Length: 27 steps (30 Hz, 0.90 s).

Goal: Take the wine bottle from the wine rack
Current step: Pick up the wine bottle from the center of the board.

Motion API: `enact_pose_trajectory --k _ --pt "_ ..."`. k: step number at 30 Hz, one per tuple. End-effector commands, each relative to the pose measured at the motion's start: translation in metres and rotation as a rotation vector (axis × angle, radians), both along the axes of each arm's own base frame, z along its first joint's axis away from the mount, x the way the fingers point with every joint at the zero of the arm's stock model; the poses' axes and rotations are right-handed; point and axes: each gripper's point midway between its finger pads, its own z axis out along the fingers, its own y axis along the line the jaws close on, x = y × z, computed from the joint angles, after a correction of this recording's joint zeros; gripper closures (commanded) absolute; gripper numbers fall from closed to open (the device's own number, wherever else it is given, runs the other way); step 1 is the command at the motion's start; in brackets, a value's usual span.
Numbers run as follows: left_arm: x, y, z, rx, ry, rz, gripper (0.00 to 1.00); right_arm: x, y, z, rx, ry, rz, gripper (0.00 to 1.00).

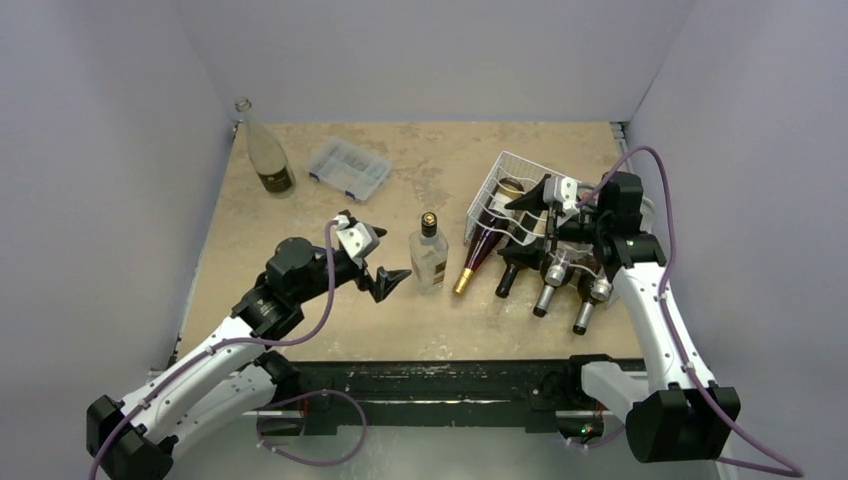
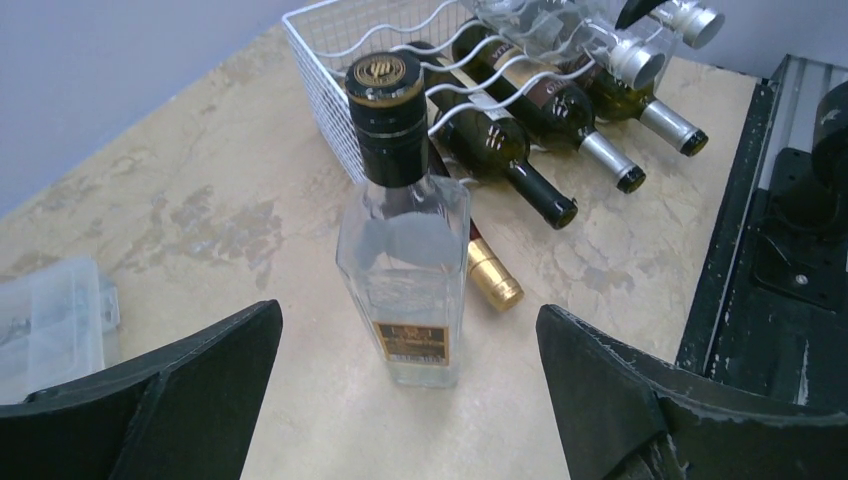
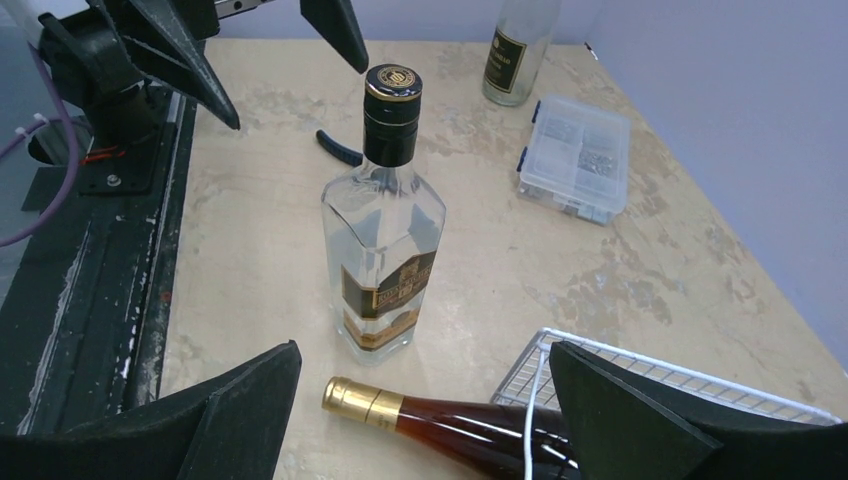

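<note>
Dark racked bottles [image 2: 495, 140]: left wrist view

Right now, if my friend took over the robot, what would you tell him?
Left gripper: open, empty, beside the upright clear square bottle on the table.
Right gripper: open, empty, above the wine rack's left edge.
Wine rack: right side of the table, several bottles lying in it; amber gold-capped bottle sticks out toward the arms.
Done: nothing gripped yet.
Left: grip one wine bottle, lift it off the rack.
</note>
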Motion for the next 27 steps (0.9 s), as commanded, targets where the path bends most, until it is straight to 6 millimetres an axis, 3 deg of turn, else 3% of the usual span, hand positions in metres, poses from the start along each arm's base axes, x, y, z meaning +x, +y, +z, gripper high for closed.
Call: enact_pose_trajectory --k 1,10,27 --pt "0.01 -0.013 0.056 -0.109 -0.205 -0.021 0.0 -0.003 0.001 -0.004 0.003 -0.008 0.024 0.01" --pt "0.018 -0.031 0.066 -0.176 -0.29 -0.07 0.0 -0.002 0.0 -0.008 -0.004 -0.001 0.024 0.01" --pt "0.039 -0.059 0.055 -0.244 -0.214 -0.102 0.07 -0.001 -0.001 -0.01 -0.011 -0.001 0.022 0.01"
